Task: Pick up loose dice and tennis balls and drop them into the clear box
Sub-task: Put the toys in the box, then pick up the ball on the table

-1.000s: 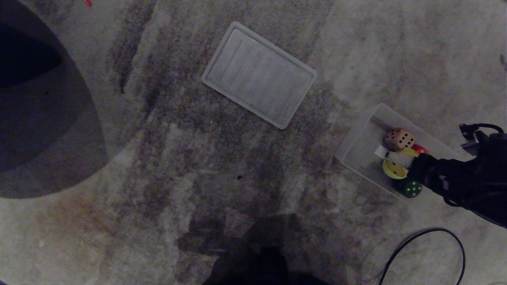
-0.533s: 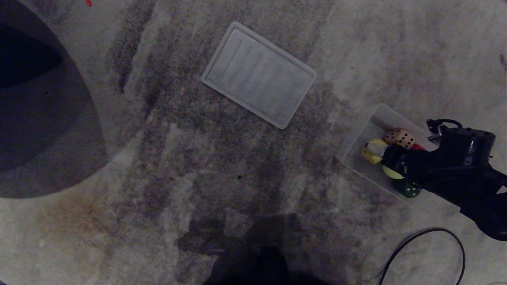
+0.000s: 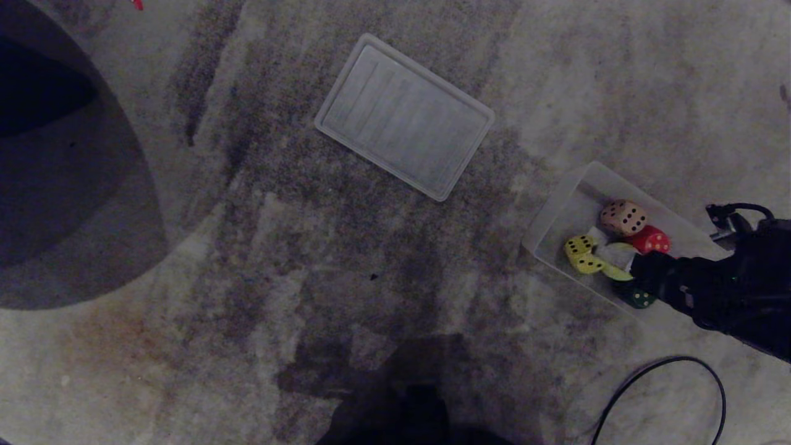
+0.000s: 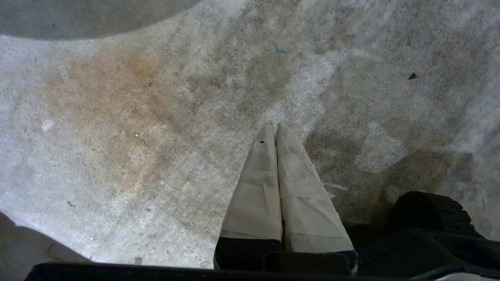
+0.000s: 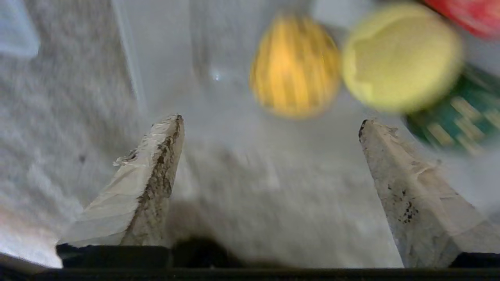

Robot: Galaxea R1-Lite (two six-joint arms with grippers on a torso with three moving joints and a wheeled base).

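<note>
- The clear box point(image 3: 559, 213) sits on the grey carpet point(image 3: 309, 278), and the right gripper point(image 5: 269, 121) hangs over its near side.
- The right gripper's two fingers point(image 5: 152, 175) are spread wide apart, with nothing between them.
- Just past the fingertips, inside the box, lies the yellow die point(image 3: 582, 254). In the right wrist view it is only a yellow blur point(image 5: 295, 66).
- A tennis ball point(image 5: 400, 56) lies right beside the yellow die, close to one fingertip.
- The dark green die point(image 3: 636, 298) lies by that same fingertip, partly hidden under the black arm.
- The tan die point(image 3: 623, 217) and the red die point(image 3: 649, 240) sit farther from the fingers, touching each other, near the far wall of the box.
- A flat ribbed lid point(image 3: 405, 117) lies on the carpet, well apart from the box and the fingers.
- The left gripper point(image 4: 275, 125) hangs over bare carpet, its fingers pressed together and holding nothing.
- A black cable point(image 3: 667, 371) curls on the carpet near the right arm.
</note>
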